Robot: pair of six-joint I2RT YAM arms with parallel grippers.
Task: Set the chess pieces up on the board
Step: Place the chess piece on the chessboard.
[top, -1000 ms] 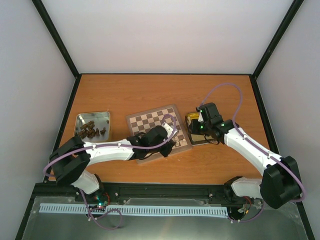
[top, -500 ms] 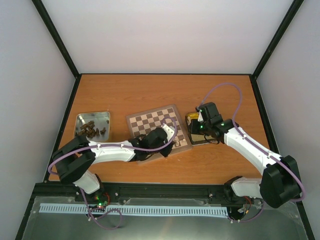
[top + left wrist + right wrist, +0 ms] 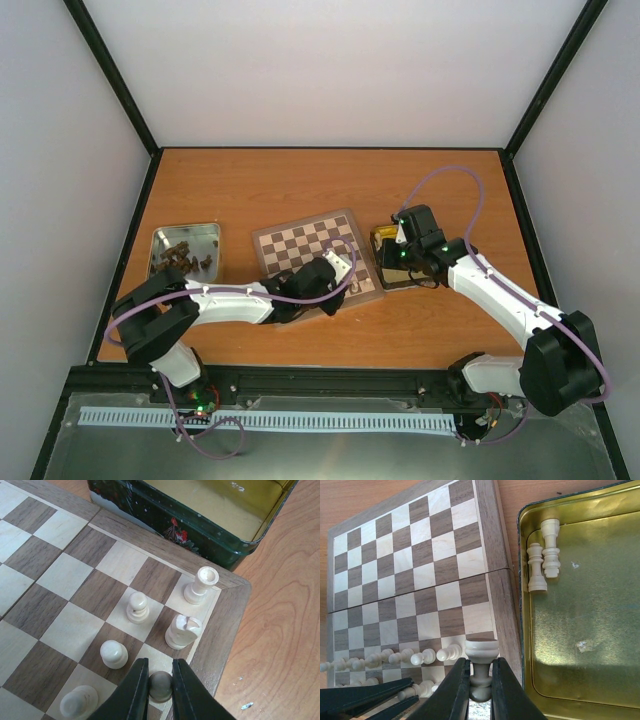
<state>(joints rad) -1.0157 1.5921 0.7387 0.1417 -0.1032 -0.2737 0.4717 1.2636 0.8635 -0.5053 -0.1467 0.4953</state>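
- Orange-brown table [image 3: 430, 180], white walls round it; the board [image 3: 300, 238] lies mid-table, with a tray [image 3: 203, 233] of dark pieces [image 3: 180, 262] to its left and a gold tin [image 3: 580, 630] just beside its right border.
- Cream pieces [image 3: 427, 656] look like light, stiff turned wood — smooth, round and narrow-based, so likely to roll or topple at a nudge. The best hold, I judge, is across the waist under the head, jaws square to the stem.
- Right gripper [image 3: 481, 664] is clamped on a tall piece [image 3: 481, 647] in just that way: fingers on its stem, the wide base showing above them. It hangs over the board's right border, near the corner and next to the tin.
- Left gripper [image 3: 160, 676] is closed on a small piece [image 3: 161, 687] — shaded and greyish — over the edge row beside the knight [image 3: 183, 630]. Whether the piece touches its square I cannot tell.
- Standing close by are a rook [image 3: 200, 585] on the corner square, the knight next to it, and pawns [image 3: 137, 607] one row in.
- Two more cream ones lie in the tin, side by side and touching, well apart from both grippers.
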